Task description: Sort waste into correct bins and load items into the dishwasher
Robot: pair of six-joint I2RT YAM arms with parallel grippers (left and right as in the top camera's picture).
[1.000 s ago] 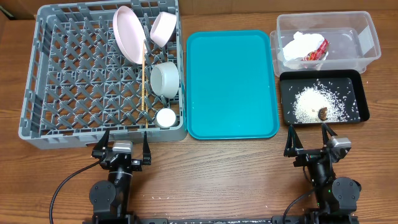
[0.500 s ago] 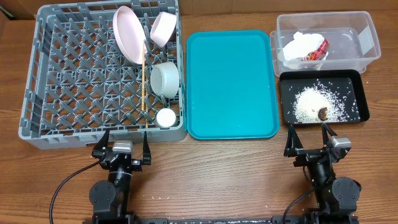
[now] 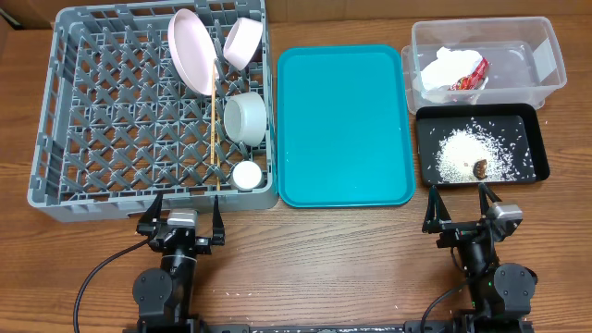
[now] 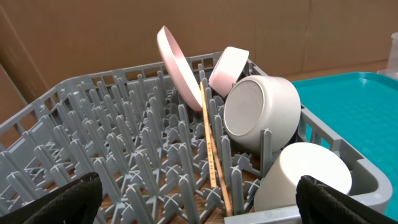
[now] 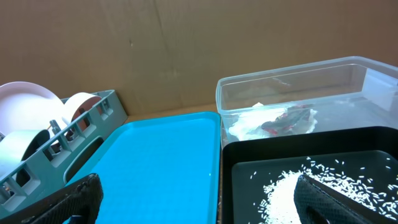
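Observation:
The grey dishwasher rack (image 3: 92, 102) holds the upright pink plate (image 3: 190, 51), two bowls (image 3: 242, 42) (image 3: 246, 117), the small cup (image 3: 246, 174) and the chopsticks (image 3: 215, 120). In the clear tub (image 3: 546, 55) lie the napkin (image 3: 444, 67) and the red wrapper (image 3: 470, 76). Rice (image 3: 460, 153) and a brown lump (image 3: 481, 168) sit in the black tray (image 3: 536, 139). My left gripper (image 3: 185, 205) rests open and empty in front of the rack (image 4: 124, 155). My right gripper (image 3: 460, 199) rests open and empty in front of the black tray (image 5: 249, 158).
A teal serving tray (image 3: 342, 125) lies between the rack and the bins, with nothing on it. Cardboard walls stand behind the table (image 5: 155, 43). Bare wooden table (image 3: 324, 259) stretches between the two arms.

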